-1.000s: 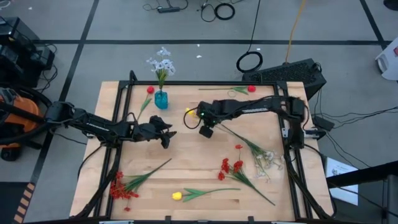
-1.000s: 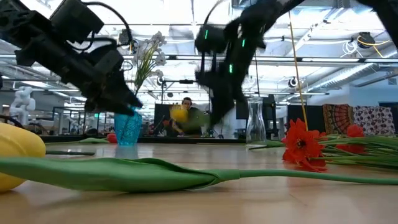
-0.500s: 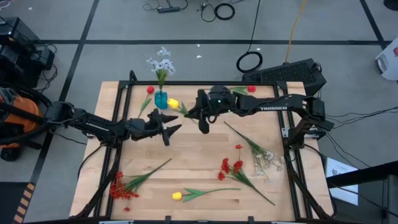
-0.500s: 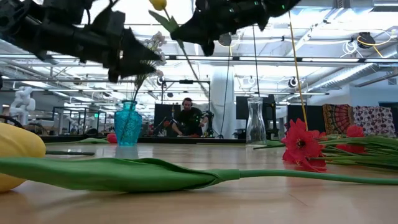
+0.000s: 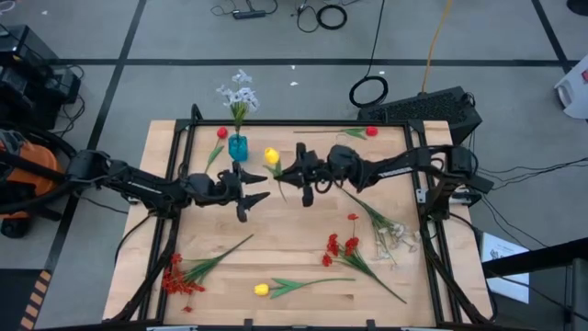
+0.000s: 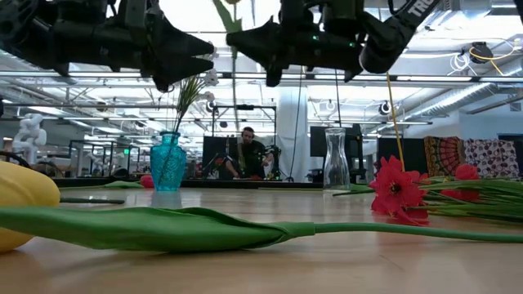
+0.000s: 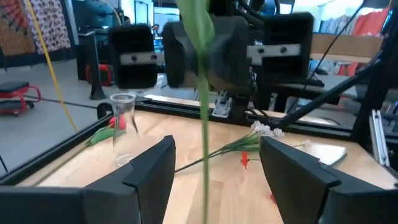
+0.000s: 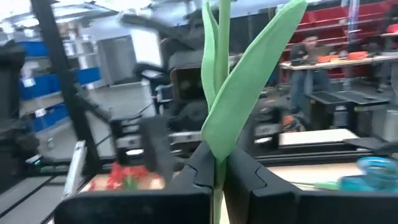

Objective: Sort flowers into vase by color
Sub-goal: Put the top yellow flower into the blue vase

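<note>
My right claw (image 5: 296,173) clamped on yellow tulip (image 5: 271,157), stem upright, blossom up, above counter (image 5: 303,244) centre. My left claw (image 5: 255,191) spread wide, facing it, stem just beyond fingertips. Two vases: teal (image 5: 238,147) with white flowers (image 5: 238,95), clear (image 6: 336,159). Two yellow tulips; second (image 5: 294,286) lies flat along near edge.

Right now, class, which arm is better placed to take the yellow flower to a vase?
The right gripper: its fingers are shut on the yellow flower stem, held above the table. The left gripper is open and empty.
</note>
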Controlling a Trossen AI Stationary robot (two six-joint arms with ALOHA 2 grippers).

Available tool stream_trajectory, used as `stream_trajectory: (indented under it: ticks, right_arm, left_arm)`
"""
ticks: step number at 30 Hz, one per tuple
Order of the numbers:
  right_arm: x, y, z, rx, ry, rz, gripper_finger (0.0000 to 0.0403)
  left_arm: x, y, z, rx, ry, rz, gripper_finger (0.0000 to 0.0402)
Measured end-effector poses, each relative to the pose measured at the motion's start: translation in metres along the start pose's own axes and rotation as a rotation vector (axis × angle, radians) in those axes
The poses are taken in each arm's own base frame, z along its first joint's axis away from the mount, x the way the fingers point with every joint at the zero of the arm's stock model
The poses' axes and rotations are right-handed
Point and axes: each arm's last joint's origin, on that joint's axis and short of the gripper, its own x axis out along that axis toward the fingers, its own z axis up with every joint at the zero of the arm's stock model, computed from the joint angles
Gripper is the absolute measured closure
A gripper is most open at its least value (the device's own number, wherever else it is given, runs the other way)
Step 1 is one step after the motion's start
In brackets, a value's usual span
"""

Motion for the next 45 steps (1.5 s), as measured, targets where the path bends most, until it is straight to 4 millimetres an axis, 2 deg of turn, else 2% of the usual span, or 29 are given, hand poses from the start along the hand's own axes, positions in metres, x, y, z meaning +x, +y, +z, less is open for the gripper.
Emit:
stream_trajectory:
  ticks: [7,15,18,23,31,33,37,42,45]
  right_arm:
    - [0.016,0.008,-0.007,-0.027,0.008,0.071,0.0399]
    - [0.017,0.008,-0.006,-0.039,0.009,0.069,0.0399]
    - [0.017,0.008,-0.009,-0.029,0.037,0.043,0.0399]
    - [0.017,0.007,-0.011,-0.024,0.054,0.040,0.0399]
    - [0.017,0.006,-0.011,-0.025,0.054,0.008,0.0395]
    - [0.017,0.006,-0.012,0.004,0.063,-0.049,0.0384]
    - [0.015,0.001,-0.012,0.022,0.098,-0.096,0.0345]
    - [0.004,-0.004,0.008,0.029,0.122,-0.136,0.0290]
    - [-0.011,-0.006,0.023,0.034,0.224,-0.180,0.0265]
  left_arm:
    - [0.010,-0.002,-0.001,0.016,0.017,0.001,0.0164]
    - [0.020,-0.004,0.000,0.012,0.026,0.002,0.0164]
    - [0.023,-0.005,0.002,0.009,0.020,0.002,0.0176]
    - [0.023,-0.005,0.001,-0.012,0.029,0.003,0.0234]
    - [0.023,-0.005,0.001,-0.016,0.027,0.004,0.0360]
    - [0.023,-0.005,0.001,-0.015,0.030,0.009,0.0386]
    - [0.023,-0.003,-0.001,-0.011,0.045,0.036,0.0388]
    - [0.020,-0.001,0.002,-0.006,0.053,0.104,0.0391]
    - [0.015,0.003,0.012,-0.014,0.015,0.118,0.0392]
